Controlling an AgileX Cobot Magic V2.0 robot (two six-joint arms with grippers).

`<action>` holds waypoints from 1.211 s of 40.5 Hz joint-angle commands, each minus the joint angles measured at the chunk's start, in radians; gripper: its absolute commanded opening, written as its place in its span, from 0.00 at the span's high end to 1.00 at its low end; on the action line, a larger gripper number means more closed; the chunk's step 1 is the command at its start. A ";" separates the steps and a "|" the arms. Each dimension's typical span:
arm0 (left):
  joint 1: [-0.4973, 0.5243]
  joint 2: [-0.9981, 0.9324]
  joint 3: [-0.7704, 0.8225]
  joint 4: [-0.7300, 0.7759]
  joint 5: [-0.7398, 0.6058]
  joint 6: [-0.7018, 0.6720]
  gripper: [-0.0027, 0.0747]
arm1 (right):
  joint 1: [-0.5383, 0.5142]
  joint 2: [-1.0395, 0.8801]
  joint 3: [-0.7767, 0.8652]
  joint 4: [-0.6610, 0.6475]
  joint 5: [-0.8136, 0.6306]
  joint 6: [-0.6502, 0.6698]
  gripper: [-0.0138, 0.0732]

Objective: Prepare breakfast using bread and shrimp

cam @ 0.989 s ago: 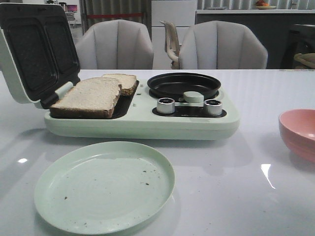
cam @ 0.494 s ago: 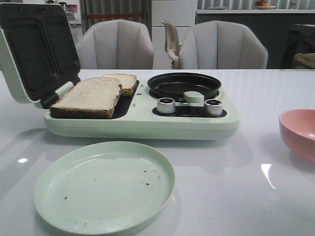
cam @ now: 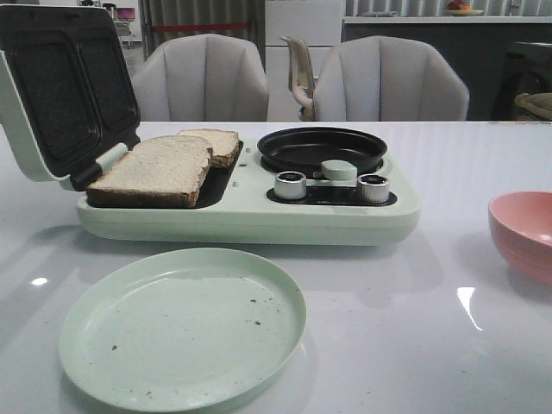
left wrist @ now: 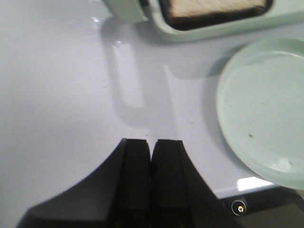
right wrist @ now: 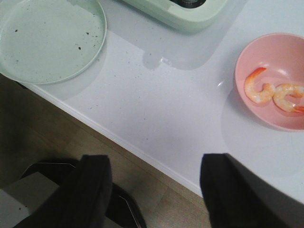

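While my left gripper (left wrist: pixel 152 156) moves along nearly closed, my right gripper (right wrist: pixel 154 183) hangs spread wide, ready for the curled pinkish-orange shrimp (right wrist: pixel 273 92) in the pink bowl (right wrist: pixel 247 57).

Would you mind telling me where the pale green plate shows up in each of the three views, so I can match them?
Front view: the pale green plate lies at lower left, in front of the sandwich maker.
Left wrist view: it sits at the right edge, partly cut off.
Right wrist view: it fills the upper left corner.
Shared landmark: the sandwich maker's green body borders the plate in all three.
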 commanded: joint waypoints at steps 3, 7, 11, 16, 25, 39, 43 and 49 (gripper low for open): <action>0.177 0.032 -0.073 -0.062 -0.097 0.094 0.83 | -0.005 -0.004 -0.030 -0.002 -0.051 0.001 0.25; 0.297 0.075 -0.113 -0.177 -0.121 0.200 0.83 | -0.005 -0.004 -0.030 -0.002 -0.051 0.001 0.25; 0.386 0.137 -0.161 -0.308 -0.149 0.308 0.83 | -0.005 -0.004 -0.030 -0.002 -0.051 0.001 0.25; 0.451 0.226 -0.240 -0.440 -0.168 0.385 0.83 | -0.005 -0.004 -0.030 -0.002 -0.051 0.001 0.25; 0.458 0.416 -0.398 -0.494 -0.206 0.389 0.84 | -0.005 -0.004 -0.030 -0.002 -0.051 0.001 0.25; 0.458 0.624 -0.590 -0.617 -0.215 0.389 0.84 | -0.005 -0.004 -0.030 -0.002 -0.051 0.001 0.25; 0.458 0.647 -0.618 -0.671 -0.212 0.398 0.84 | -0.005 -0.004 -0.030 -0.002 -0.051 0.001 0.25; 0.440 0.653 -0.630 -0.740 -0.202 0.443 0.84 | -0.005 -0.004 -0.030 -0.002 -0.051 0.001 0.25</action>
